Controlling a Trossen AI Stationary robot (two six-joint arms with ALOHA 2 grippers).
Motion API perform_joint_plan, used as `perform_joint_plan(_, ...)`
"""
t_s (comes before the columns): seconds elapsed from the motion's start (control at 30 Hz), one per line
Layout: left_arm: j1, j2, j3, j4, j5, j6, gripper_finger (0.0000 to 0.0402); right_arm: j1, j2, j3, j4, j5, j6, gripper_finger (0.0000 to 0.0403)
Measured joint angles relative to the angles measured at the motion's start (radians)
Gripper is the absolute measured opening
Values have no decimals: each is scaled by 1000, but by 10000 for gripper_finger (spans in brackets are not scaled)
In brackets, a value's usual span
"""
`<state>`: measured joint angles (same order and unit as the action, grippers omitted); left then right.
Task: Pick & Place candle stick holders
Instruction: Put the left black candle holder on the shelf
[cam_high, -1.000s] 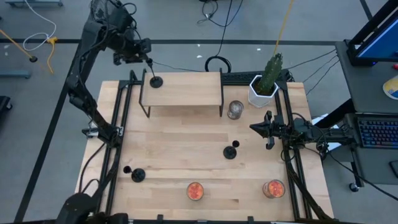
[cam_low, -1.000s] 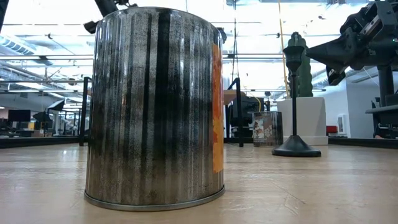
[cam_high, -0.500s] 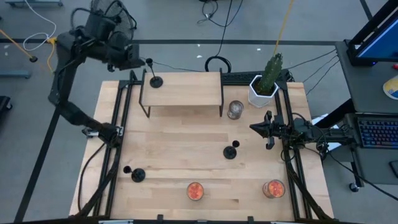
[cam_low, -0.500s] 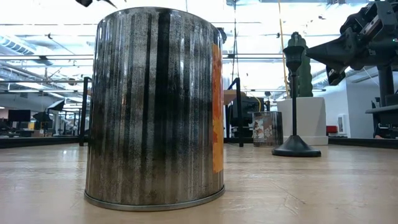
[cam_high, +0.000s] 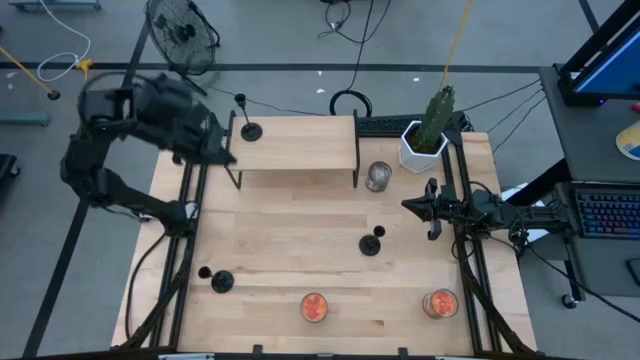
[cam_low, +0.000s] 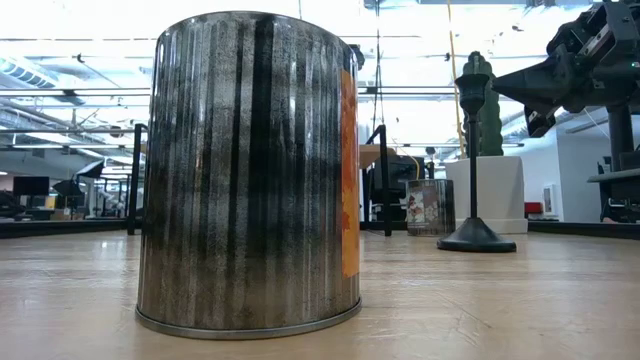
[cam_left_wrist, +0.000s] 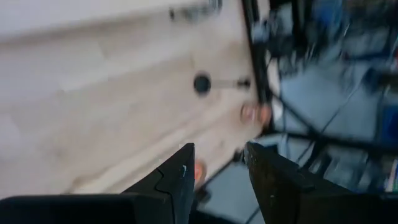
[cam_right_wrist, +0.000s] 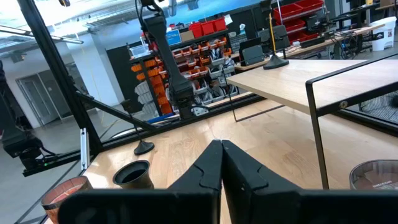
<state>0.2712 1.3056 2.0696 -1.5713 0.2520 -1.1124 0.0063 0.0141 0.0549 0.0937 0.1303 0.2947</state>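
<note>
Two arms over the table (cam_high: 300, 215), raised shelf (cam_high: 295, 143) at twelve o'clock, left gripper (cam_high: 222, 152) at ten o'clock off the shelf's end, jaws narrowly apart and empty in its wrist view, right gripper (cam_high: 410, 206) at three o'clock, jaws shut, three holders: one on the shelf (cam_high: 250, 130), one mid-table (cam_high: 371, 243), one at seven o'clock (cam_high: 221, 282), low view partly blocked by a ribbed can, showing only the mid-table holder.
</note>
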Motion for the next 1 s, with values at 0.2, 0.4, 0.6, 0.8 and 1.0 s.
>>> perform_joint_plan(0.2, -211, 0, -107, 1, 29, -50, 149, 0, 0, 0, 0, 0, 0, 0)
perform_joint_plan(0.4, -423, -9, -231, 1, 109, -121, 149, 0, 0, 0, 0, 0, 0, 0)
perform_joint_plan(0.6, -644, -39, -396, 1, 134, -180, 149, 0, 0, 0, 0, 0, 0, 0)
perform_joint_plan(0.8, -835, -97, -533, 1, 133, -316, 149, 0, 0, 0, 0, 0, 0, 0)
perform_joint_plan(1.0, -987, -160, -620, 0, -35, -484, 149, 0, 0, 0, 0, 0, 33, 0)
